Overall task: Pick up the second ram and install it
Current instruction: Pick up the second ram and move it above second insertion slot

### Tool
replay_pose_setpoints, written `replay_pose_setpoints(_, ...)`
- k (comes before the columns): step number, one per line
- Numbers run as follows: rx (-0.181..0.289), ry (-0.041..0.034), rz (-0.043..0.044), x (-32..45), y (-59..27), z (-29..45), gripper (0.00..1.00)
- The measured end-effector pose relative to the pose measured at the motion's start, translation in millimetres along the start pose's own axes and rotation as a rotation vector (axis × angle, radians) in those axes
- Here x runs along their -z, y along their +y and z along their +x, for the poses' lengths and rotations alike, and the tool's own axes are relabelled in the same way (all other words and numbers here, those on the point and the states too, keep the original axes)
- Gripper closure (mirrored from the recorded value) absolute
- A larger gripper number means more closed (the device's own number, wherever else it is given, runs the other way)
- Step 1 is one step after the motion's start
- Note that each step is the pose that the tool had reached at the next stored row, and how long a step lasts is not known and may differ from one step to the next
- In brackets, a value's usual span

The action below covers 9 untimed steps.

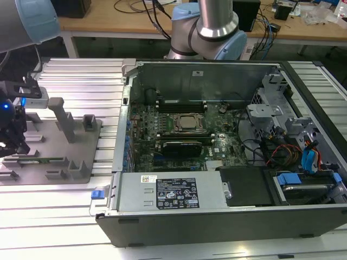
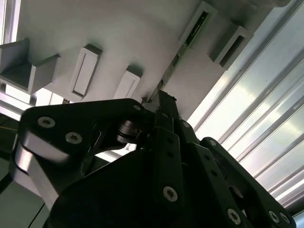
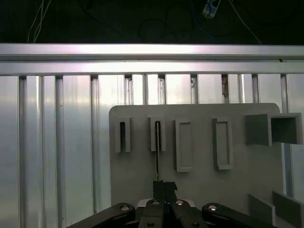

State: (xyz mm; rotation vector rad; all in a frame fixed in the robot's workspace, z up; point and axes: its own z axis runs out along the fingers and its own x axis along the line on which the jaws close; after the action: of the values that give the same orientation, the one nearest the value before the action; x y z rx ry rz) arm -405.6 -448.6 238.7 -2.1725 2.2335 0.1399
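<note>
The gripper (image 1: pixel 21 147) hangs over the near left part of a grey holder plate (image 1: pixel 76 153) on the exterior view's left. It is well apart from the open computer case (image 1: pixel 190 70) in the middle of the ribbed metal table (image 1: pixel 81 81).

The memory stick (image 1: pixel 42 158) stands on edge in a row of low holders along the plate's near side and runs left to right. In both wrist views the gripper (image 2: pixel 166 99) (image 3: pixel 165 186) has its fingers drawn together with no gap showing. They are closed on one end of the memory stick (image 2: pixel 195 27) (image 3: pixel 156 156), which passes out of sight under the tips. The rest of the stick lies in its slots on the plate (image 3: pixel 199 190).

Two empty holders (image 3: pixel 183 145) sit beside it, apart from the fingers. A tall grey post (image 1: pixel 62 116) rises on the plate to the right of the gripper and farther back.

A bare strip of table separates the plate's right edge from the case's left wall (image 1: pixel 126 130). The case is open on top, and its processor (image 1: pixel 188 123) lies near the middle, just in front of long black slots (image 1: pixel 179 104).
</note>
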Motion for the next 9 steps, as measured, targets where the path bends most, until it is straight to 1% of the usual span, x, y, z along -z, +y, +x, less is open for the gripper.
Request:
replay_pose_setpoints(2, 0.004, 0.0003, -0.0006, -5.5, 0.4, 0.5, 0.92)
replay_pose_setpoints(3, 0.009, 0.0006, -0.0009, -7.1, 0.3, 0.6, 0.92)
replay_pose_setpoints(6, 0.020, 0.0012, -0.0019, -8.9, 0.3, 0.7, 0.92)
replay_pose_setpoints(9, 0.021, 0.0012, -0.0019, -9.0, 0.2, 0.7, 0.92)
